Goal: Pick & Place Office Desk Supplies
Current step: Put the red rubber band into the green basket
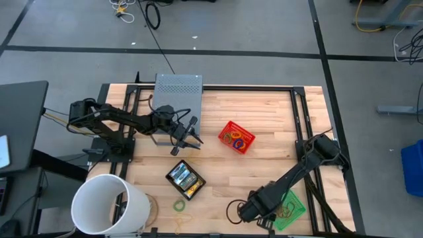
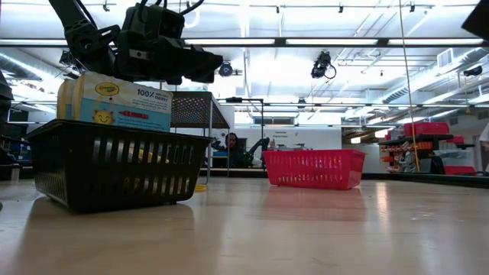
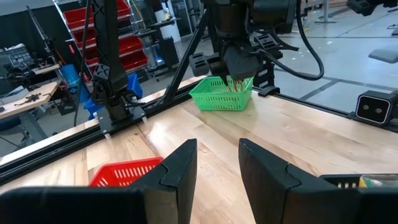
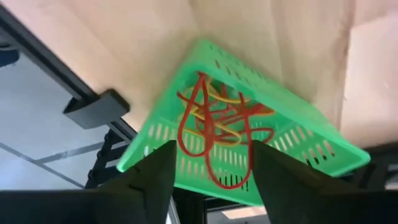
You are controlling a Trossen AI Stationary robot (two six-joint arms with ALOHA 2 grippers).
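A black basket near the table's front holds yellow-and-green crayon boxes. A red basket at mid-table holds rubber bands. A green basket at the front right holds red, orange and yellow rubber bands. My right gripper hangs open just above that basket, pointing steeply down, a red loop showing below the gap between its fingers. My left gripper stands level and open behind the black basket, nothing between its fingers. A green loop lies on the table.
A large white bucket stands at the front left corner. A grey perforated box sits at the far edge. Black rails frame the table. Bare wood lies between the red and green baskets.
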